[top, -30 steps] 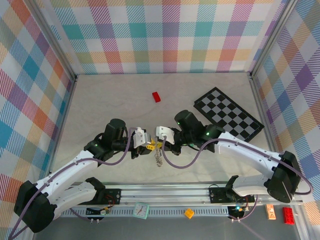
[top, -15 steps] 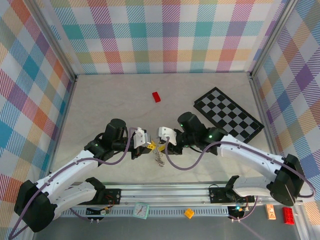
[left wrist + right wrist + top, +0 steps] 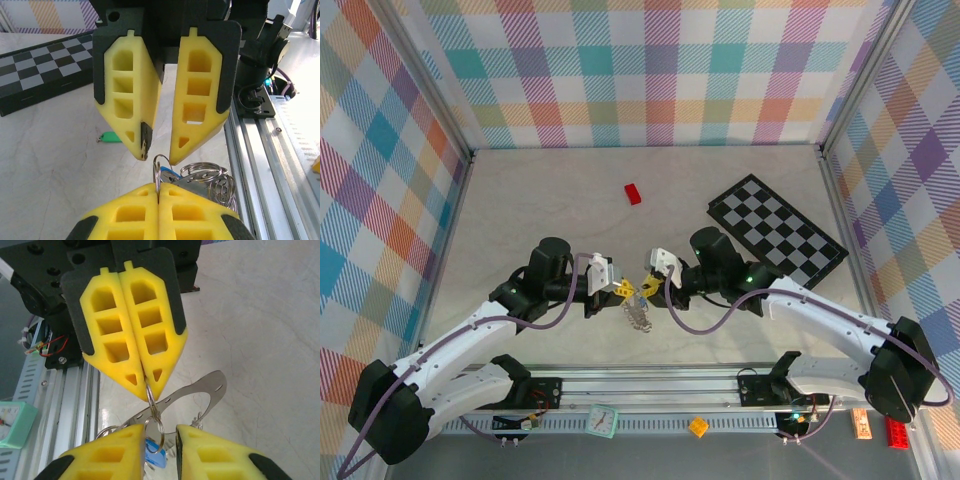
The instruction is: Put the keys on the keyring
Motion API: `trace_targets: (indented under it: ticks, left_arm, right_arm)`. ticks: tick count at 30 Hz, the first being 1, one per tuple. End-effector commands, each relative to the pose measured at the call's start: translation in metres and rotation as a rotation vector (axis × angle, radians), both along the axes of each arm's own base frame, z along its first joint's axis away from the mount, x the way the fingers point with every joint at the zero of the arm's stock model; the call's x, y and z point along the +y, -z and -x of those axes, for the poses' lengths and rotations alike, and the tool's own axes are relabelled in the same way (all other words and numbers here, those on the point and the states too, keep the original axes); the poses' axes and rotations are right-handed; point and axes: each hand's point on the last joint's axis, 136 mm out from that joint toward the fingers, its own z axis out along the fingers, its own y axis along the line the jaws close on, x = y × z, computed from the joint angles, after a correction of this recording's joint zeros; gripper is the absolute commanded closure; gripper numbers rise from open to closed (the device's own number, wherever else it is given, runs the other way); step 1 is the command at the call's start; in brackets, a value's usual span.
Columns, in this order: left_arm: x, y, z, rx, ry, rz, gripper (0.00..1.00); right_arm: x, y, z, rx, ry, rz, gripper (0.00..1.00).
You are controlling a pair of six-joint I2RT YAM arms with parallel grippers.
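My left gripper point(image 3: 158, 194) is shut on a small split ring point(image 3: 157, 170) that belongs to the keyring bundle point(image 3: 210, 176), held above the table. The big flat silvery loop of the keyring point(image 3: 212, 386) hangs from that ring, with several smaller rings point(image 3: 638, 316) beside it. The blue-headed key point(image 3: 155, 458) dangles on a ring just under the left gripper point(image 3: 149, 384). My right gripper point(image 3: 161, 434) faces it, open, its fingers point(image 3: 195, 135) either side of the ring without touching. The green-headed key point(image 3: 111, 136) lies on the table.
A black-and-white chequered board point(image 3: 777, 230) lies at the back right and a small red brick point(image 3: 634, 193) at the back centre. The aluminium rail point(image 3: 650, 385) with the arm bases runs along the near edge, just below the grippers.
The right arm has drawn back to the right and its wrist has turned. The ring bundle still hangs at about the same height between the two grippers. The left arm has barely moved.
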Motion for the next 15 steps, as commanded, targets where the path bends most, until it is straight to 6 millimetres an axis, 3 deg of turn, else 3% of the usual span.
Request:
trace_targets:
  ticks: [1, 7, 15]
  left_arm:
    - [-0.004, -0.013, 0.008, -0.034, 0.048, 0.056, 1.00]
    - [-0.005, -0.019, 0.010, -0.045, 0.059, 0.086, 1.00]
    - [-0.004, -0.020, 0.012, -0.044, 0.062, 0.099, 1.00]
  right_arm:
    - [0.004, 0.001, 0.007, 0.019, -0.037, -0.019, 0.85]
    - [0.005, 0.013, 0.005, 0.042, -0.038, 0.009, 0.90]
    - [0.011, 0.001, 0.002, 0.024, -0.033, -0.047, 0.73]
